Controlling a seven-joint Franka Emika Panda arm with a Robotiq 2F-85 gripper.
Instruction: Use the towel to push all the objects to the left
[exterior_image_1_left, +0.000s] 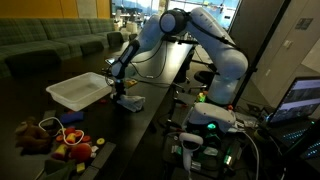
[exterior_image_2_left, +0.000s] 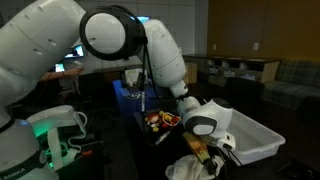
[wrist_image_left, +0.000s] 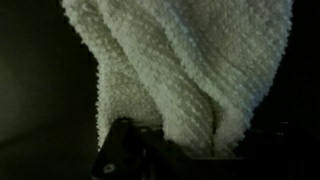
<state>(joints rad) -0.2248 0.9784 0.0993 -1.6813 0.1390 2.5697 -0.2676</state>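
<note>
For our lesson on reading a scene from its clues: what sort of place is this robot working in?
Probably an office or lab lounge, dimly lit. The clues are the green sofas along the wall, a lit laptop screen, and a long dark table that holds a white bin.

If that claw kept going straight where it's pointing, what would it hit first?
The table top, just under the fingers; the white towel filling the wrist view is already in the gripper.

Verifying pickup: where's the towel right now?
In an exterior view the towel is bunched at the bottom edge, held in the gripper and beside the white bin; it fills the wrist view.
</note>
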